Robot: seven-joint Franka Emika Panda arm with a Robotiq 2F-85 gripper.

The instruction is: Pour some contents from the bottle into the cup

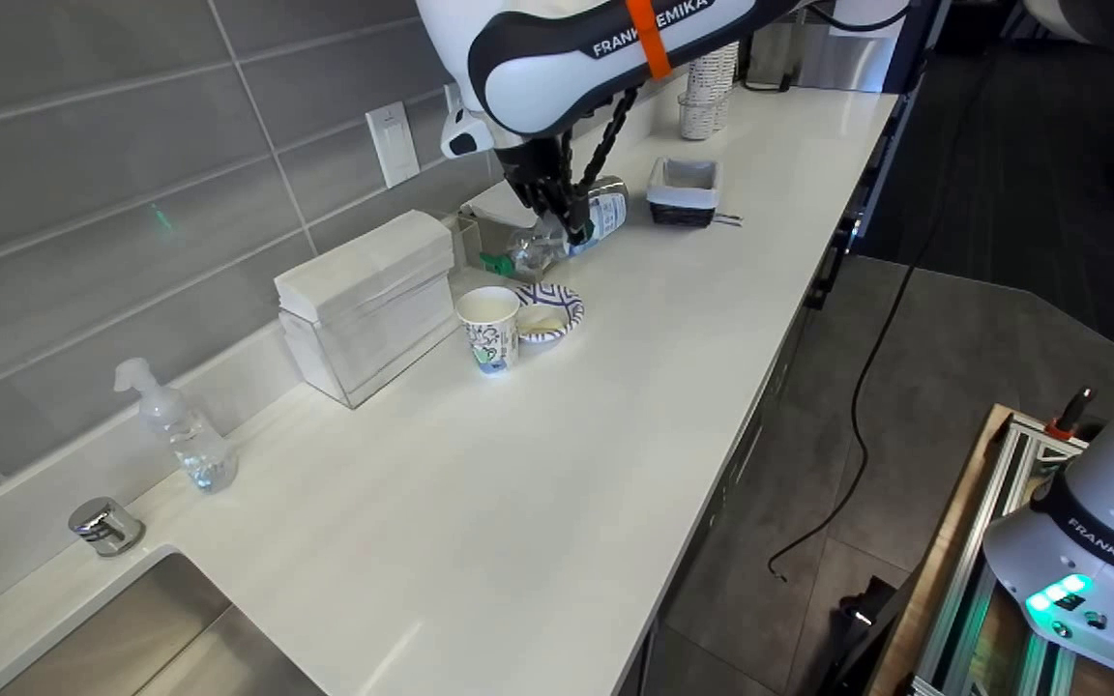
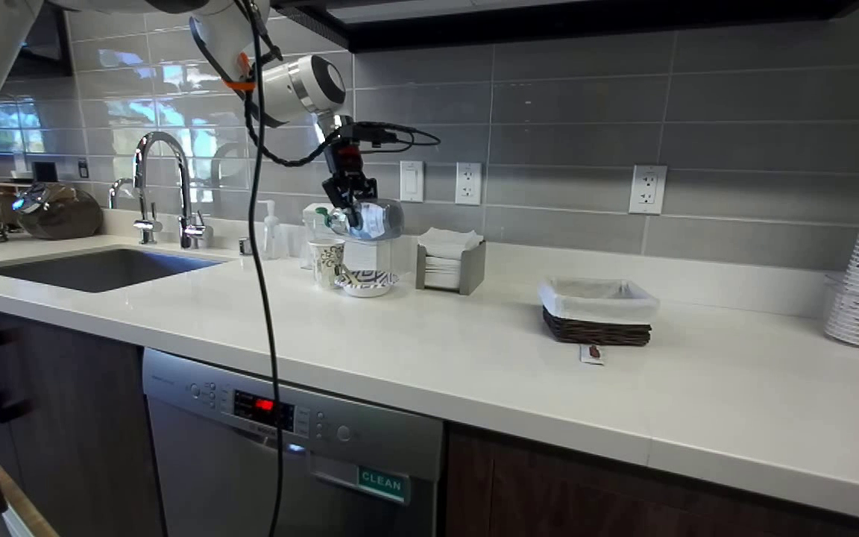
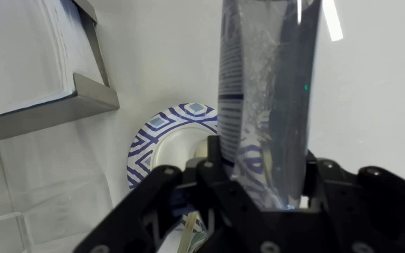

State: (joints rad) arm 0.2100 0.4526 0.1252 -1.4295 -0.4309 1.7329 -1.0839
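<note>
The gripper is clamped around the bottle, which hangs nearly level in the air, its green cap higher than the cup and near it (whether straight over the rim, one cannot tell). The bowl sits just beside the cup; the white box and the napkin holder stand close by, along the wall. In the wrist view the bottle's label end is cut off, the fingers cover part of the bowl, and the cup is hard to make out. The counter runs wide to its front edge, the basket well apart.
</note>
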